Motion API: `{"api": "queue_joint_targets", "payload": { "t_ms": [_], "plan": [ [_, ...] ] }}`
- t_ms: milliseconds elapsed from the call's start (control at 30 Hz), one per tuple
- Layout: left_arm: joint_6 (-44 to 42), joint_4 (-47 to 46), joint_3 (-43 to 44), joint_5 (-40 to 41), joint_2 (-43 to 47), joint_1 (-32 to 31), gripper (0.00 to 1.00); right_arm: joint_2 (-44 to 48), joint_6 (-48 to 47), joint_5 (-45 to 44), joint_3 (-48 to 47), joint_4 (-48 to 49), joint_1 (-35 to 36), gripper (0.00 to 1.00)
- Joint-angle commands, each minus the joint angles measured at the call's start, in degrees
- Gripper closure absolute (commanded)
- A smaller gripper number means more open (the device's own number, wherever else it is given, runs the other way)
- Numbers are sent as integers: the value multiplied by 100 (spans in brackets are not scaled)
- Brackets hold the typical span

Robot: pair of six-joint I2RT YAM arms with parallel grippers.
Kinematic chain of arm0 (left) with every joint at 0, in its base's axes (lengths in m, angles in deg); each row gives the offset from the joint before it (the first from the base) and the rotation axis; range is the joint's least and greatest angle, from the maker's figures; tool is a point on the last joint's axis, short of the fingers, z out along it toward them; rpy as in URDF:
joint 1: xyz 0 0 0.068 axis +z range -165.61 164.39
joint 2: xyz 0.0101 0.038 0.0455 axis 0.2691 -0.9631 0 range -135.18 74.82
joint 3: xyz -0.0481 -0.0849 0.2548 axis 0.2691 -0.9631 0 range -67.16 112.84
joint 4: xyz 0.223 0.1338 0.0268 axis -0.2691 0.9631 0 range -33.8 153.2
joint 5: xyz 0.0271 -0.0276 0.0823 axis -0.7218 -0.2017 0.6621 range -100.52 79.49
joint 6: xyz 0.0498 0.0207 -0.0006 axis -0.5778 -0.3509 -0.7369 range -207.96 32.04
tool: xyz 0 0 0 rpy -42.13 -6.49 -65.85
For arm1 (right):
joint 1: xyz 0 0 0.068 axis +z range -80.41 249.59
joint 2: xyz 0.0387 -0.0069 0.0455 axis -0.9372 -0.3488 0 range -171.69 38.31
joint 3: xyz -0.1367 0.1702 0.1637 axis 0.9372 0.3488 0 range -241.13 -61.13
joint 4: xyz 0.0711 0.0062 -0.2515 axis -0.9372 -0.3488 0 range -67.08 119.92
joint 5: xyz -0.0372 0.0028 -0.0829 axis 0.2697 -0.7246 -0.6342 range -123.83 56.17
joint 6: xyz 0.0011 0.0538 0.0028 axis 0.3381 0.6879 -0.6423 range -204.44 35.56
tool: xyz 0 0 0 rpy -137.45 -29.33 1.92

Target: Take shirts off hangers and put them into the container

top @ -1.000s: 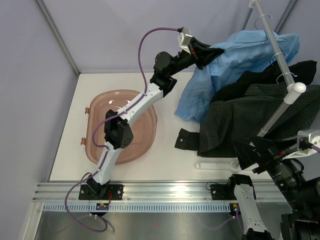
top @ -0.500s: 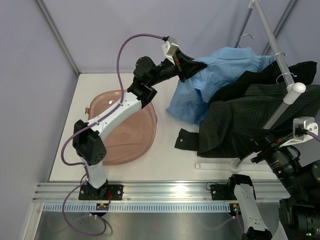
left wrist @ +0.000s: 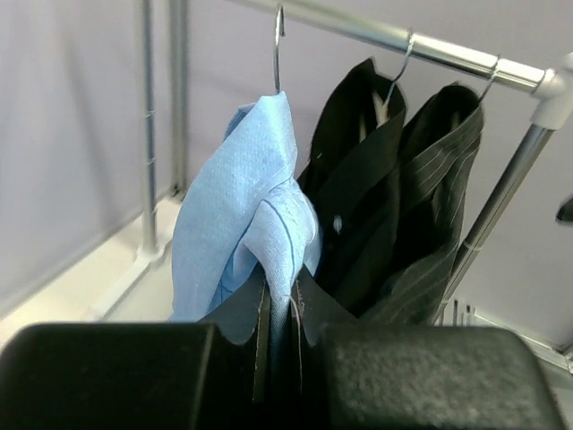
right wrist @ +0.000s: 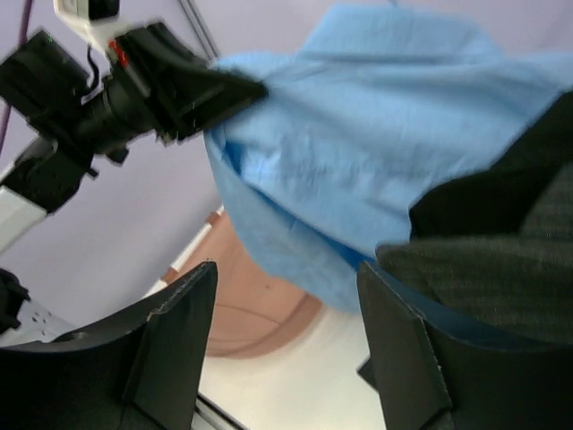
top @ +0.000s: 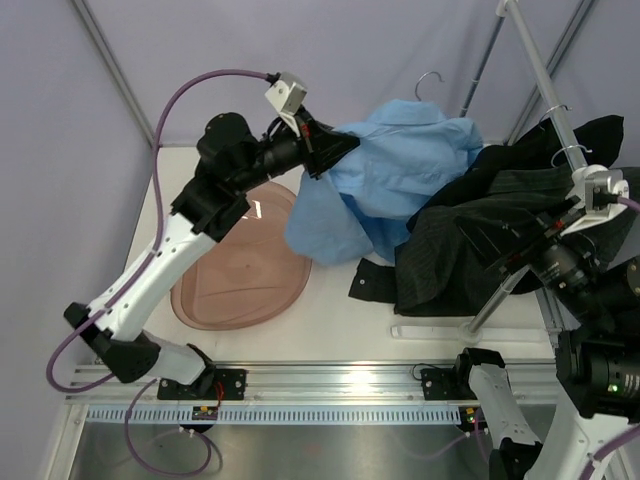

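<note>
Left claw (left wrist: 277, 309): pinched shut on a bunched fold of the light blue shirt (left wrist: 255, 210), with cloth squeezed between the two fingers. Its arm reaches up and across from the table's left side.

Light blue shirt: hangs in the air from that pinch, between the tub and the rack, with its back and sleeves drooping loose. It is not in the tub yet.

Blue shirt's hanger: only the silver hook (top: 428, 82) shows, poking up out of the collar, and the frame is hidden under the cloth. From above, the hook sits to the left of the rack rail (top: 545, 80) and apart from it.

Container (top: 230, 290): lies flat on the left part of the white table (top: 330, 325), partly under the left arm. From overhead, the blue shirt's lowest fold overlaps its right rim. I cannot tell whether the cloth touches it.

Black shirt (top: 600, 135): on the rail at the far right, hung by a metal hook.

Pinstriped shirt (top: 460, 245): beside the black one and also hooked on the rail. It sags low towards the table, and a dark flap rests on the tabletop at its left.

Right claw (right wrist: 286, 345): fingers spread wide with nothing between them. It is in the air beside the dark shirts, with pinstriped cloth just beside one finger.
</note>
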Motion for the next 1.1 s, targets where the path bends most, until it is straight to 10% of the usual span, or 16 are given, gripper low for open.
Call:
{"api": "queue_joint_targets", "payload": {
  "t_ms": [0,200,400,1067],
  "plan": [
    [-179,1060,-92,568,747,15,100,-544,782,699,-68,1420,-40,30],
    [-21,1247,-470,428,1416,15,100,-1528,1548,833,-339,2661,196,40],
    [155,1290,-488,59,1382,15,100,-2767,415,-730,-1719,1590,2356,47],
    [-162,1686,-347,437,1346,-55,100,-3866,-367,-3532,-2633,483,3773,52]
  ]
}}
